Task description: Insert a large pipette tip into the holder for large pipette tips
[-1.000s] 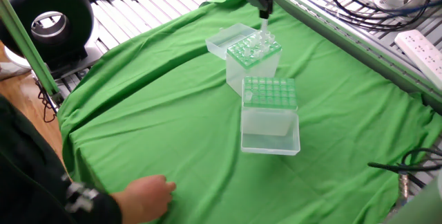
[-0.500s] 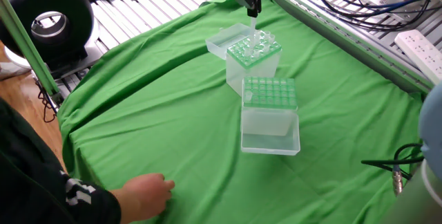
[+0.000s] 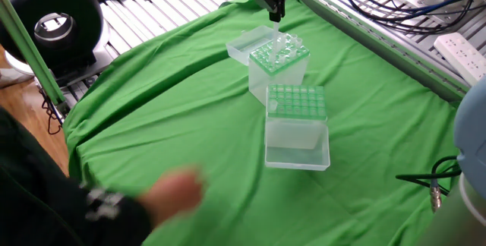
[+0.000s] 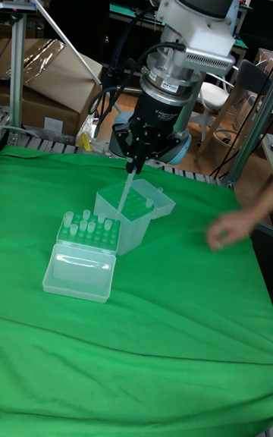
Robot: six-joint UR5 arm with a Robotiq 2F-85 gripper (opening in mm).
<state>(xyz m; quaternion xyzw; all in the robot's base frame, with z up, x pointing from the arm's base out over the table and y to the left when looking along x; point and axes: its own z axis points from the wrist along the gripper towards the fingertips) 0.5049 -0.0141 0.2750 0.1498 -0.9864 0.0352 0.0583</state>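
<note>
My gripper (image 4: pixel 135 165) hangs high above the two boxes, shut on the top of a large pipette tip (image 4: pixel 125 188) that points down and slightly sideways. In the fixed view the gripper (image 3: pixel 275 11) is at the top edge, above the far box, and the tip is hard to make out. The holder for large pipette tips (image 3: pixel 296 100) has a green grid top and its clear lid lies open in front of it. In the tall fixed view the holder (image 4: pixel 140 217) is the farther box, partly behind the hanging tip.
A second box bristling with clear tips (image 3: pixel 279 55) (image 4: pixel 89 231) touches the holder, its lid open. A person's hand (image 3: pixel 178 189) (image 4: pixel 231 228) hovers over the green cloth (image 3: pixel 167 117). A ring light (image 3: pixel 53 22), cables and a power strip (image 3: pixel 463 52) border the cloth.
The gripper has moved a little to the left. The person's hand has moved to the right over the cloth and is blurred.
</note>
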